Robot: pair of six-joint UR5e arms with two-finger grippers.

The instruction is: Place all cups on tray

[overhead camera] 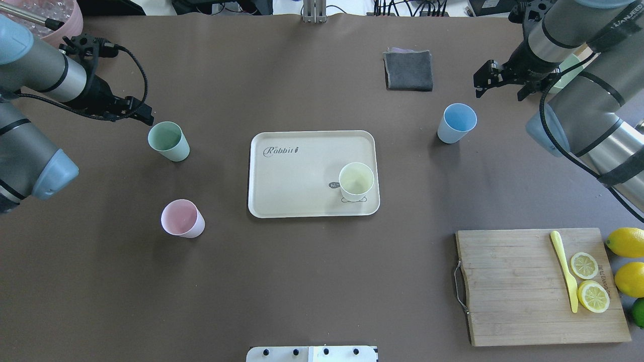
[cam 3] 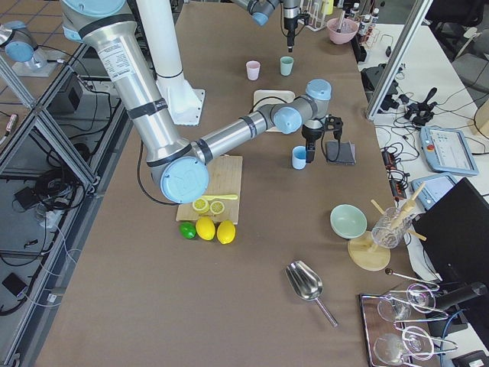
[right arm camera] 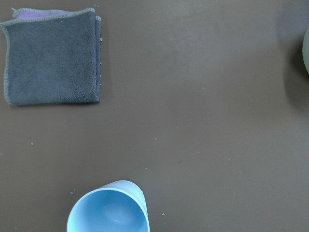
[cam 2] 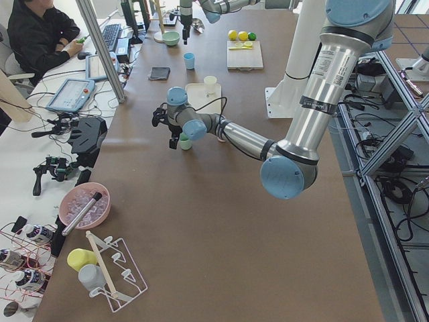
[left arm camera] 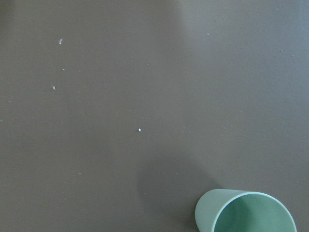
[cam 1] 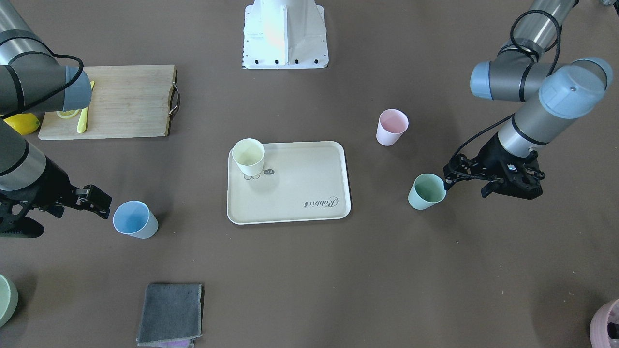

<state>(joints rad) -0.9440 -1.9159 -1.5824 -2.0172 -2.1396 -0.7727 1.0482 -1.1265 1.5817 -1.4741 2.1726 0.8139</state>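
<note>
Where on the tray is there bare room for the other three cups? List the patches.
Overhead view: the tray is bare in its left half below the Rabbit script and along the far rim right of that script. Crowded only at its near right corner, where the yellow cup stands.

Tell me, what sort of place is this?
Probably a robotics research lab: two robot arms stand over a table, an operator sits at a cluttered desk alongside, and cups, a tray and lemons serve as kitchen props.
</note>
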